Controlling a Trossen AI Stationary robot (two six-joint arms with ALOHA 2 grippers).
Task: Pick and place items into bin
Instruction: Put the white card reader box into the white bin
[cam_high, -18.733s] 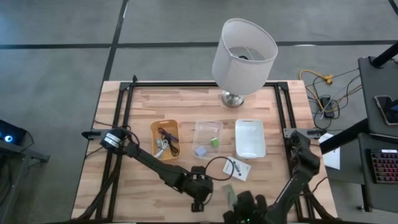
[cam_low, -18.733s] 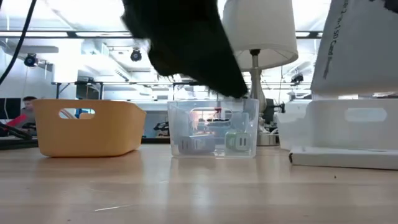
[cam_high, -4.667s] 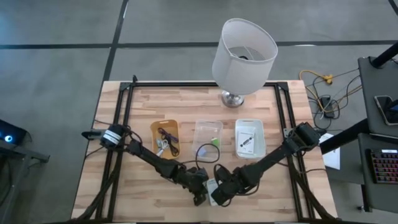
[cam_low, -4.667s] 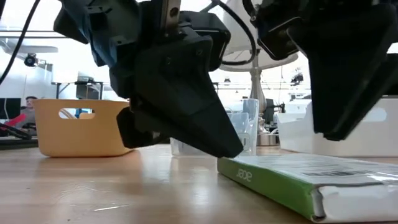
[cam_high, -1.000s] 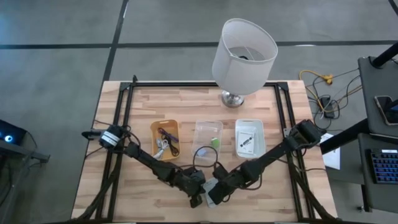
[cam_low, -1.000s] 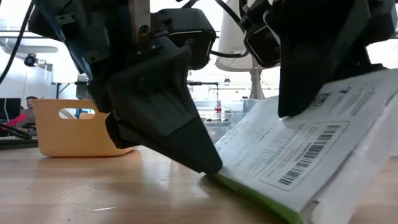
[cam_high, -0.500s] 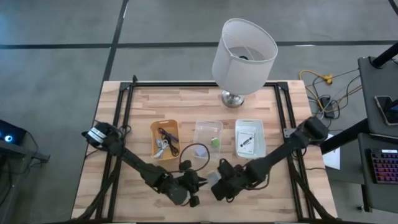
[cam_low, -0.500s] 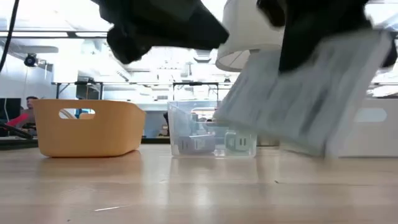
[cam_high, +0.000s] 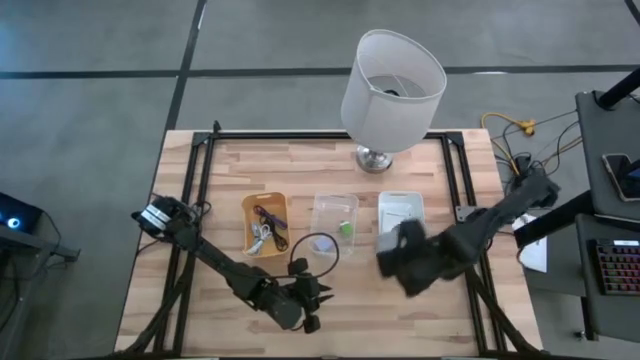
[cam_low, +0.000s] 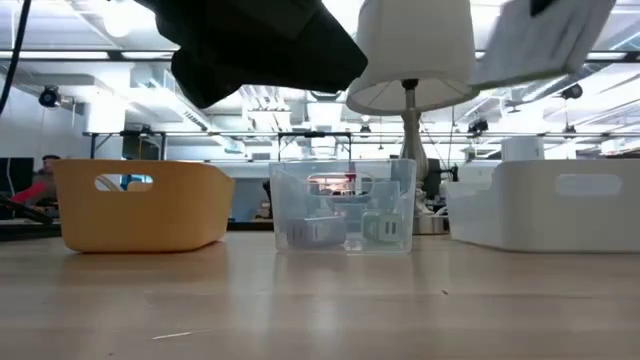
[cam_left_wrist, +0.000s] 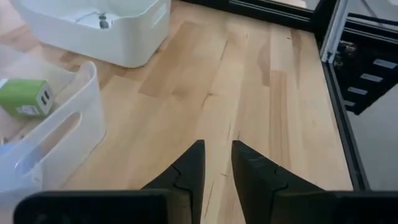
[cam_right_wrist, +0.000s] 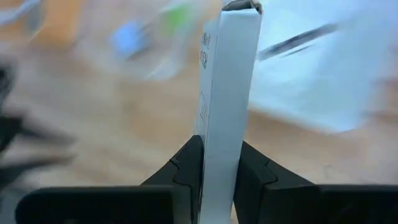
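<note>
My right gripper (cam_high: 392, 258) is shut on a flat white printed packet (cam_right_wrist: 227, 93) with a green edge. It is high above the table, at the near rim of the white bin (cam_high: 402, 204). The low view shows the packet (cam_low: 545, 35) at upper right. My left gripper (cam_high: 315, 295) hovers over the near middle of the table. Its fingers (cam_left_wrist: 217, 152) stand a narrow gap apart with bare wood beneath. A green block (cam_left_wrist: 25, 96) lies in the clear bin (cam_high: 333, 200). Cables lie in the orange bin (cam_high: 266, 200). My right gripper pinches the packet between its two fingers (cam_right_wrist: 186, 162), which lie on its two broad faces (cam_right_wrist: 214, 140). The packet stands edge-on past the fingertips. It is lifted clear of the table and tilted in the low view.
Three bins stand in a row across the table's middle: orange (cam_low: 140, 205), clear (cam_low: 345, 205) and white (cam_low: 545, 205). The big white lamp (cam_high: 392, 80) stands behind them at the far edge. A black cable loop (cam_high: 318, 250) arcs beside the left arm. Bare wood lies toward the near right.
A second ago the packet leaned with one edge on the table, my left gripper at its low edge and my right gripper on it. My right gripper has lifted it clear and carried it right and far, toward the white bin. My left gripper has risen off the table.
</note>
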